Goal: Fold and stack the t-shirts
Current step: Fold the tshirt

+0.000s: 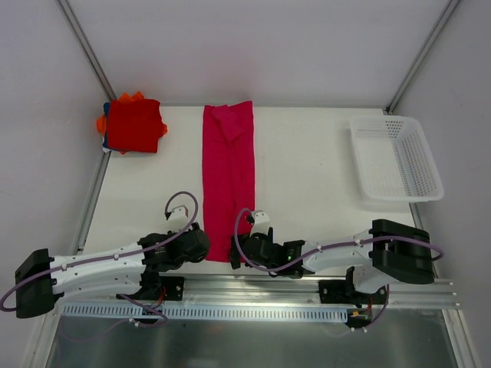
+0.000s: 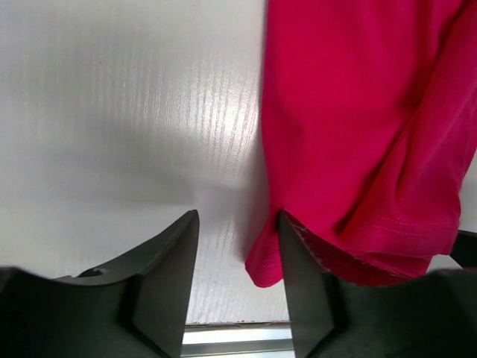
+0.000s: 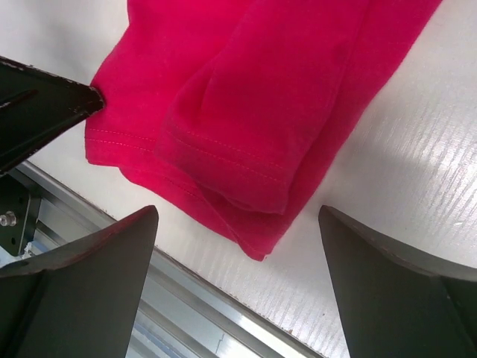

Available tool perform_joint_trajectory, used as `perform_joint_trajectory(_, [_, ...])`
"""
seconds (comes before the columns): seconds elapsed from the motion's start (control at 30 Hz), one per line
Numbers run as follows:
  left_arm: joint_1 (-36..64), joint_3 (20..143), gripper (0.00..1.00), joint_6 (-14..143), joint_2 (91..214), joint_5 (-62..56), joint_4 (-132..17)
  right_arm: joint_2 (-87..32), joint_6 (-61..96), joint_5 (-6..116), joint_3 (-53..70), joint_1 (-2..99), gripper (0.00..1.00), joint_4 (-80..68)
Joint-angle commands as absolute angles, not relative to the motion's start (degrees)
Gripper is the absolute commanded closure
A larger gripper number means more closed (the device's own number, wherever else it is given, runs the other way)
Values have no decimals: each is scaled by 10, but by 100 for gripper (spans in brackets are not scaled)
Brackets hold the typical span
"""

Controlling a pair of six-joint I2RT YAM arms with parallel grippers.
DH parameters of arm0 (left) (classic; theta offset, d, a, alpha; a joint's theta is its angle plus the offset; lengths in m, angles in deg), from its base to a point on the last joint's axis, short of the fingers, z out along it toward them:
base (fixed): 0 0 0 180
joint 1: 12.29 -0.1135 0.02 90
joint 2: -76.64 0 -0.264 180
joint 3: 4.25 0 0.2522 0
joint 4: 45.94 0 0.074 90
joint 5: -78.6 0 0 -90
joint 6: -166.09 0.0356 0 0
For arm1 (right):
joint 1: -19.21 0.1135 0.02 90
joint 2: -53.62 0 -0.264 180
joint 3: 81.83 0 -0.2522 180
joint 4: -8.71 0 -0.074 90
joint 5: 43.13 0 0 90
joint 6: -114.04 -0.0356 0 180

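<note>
The crimson-pink t-shirt (image 1: 228,176) lies folded into a long narrow strip down the middle of the table, its near end by both grippers. My left gripper (image 1: 204,247) stands at the strip's near left corner. In the left wrist view its fingers are partly closed, and the cloth corner (image 2: 259,270) sits in the gap against the right finger (image 2: 305,283), apart from the left one. My right gripper (image 3: 238,216) is wide open over the near right corner (image 3: 257,246). Folded red, orange and blue t-shirts (image 1: 134,126) are stacked at the far left corner.
A white perforated basket (image 1: 395,157) stands at the far right of the white table (image 1: 307,192). The metal rail (image 1: 261,295) of the near edge runs just behind both grippers. The left gripper's finger (image 3: 45,104) shows in the right wrist view.
</note>
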State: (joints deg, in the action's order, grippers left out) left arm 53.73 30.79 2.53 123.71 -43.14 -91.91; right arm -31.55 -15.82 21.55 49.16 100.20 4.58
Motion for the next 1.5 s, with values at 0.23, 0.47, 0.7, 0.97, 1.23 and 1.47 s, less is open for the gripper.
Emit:
perform_joint_trajectory(0.23, [541,296,59,1,1247,-450,-911,-344,-180,211,495,1004,24,-32])
perform_joint_trajectory(0.47, [541,299,57,1,1273,-448,-893,-355,-183,212,498,1005,64,-32])
perform_joint_trajectory(0.7, [540,291,55,0,1280,-443,-870,-371,-183,216,490,1004,79,-35])
perform_joint_trajectory(0.97, [541,302,100,-5,1316,-451,-857,-380,-186,217,482,1005,99,-47])
perform_joint_trajectory(1.23, [547,330,100,11,1350,-413,-849,-352,-204,214,469,1024,100,-122])
perform_joint_trajectory(1.47, [586,328,100,17,1281,-376,-850,-334,-275,148,363,1098,99,-330])
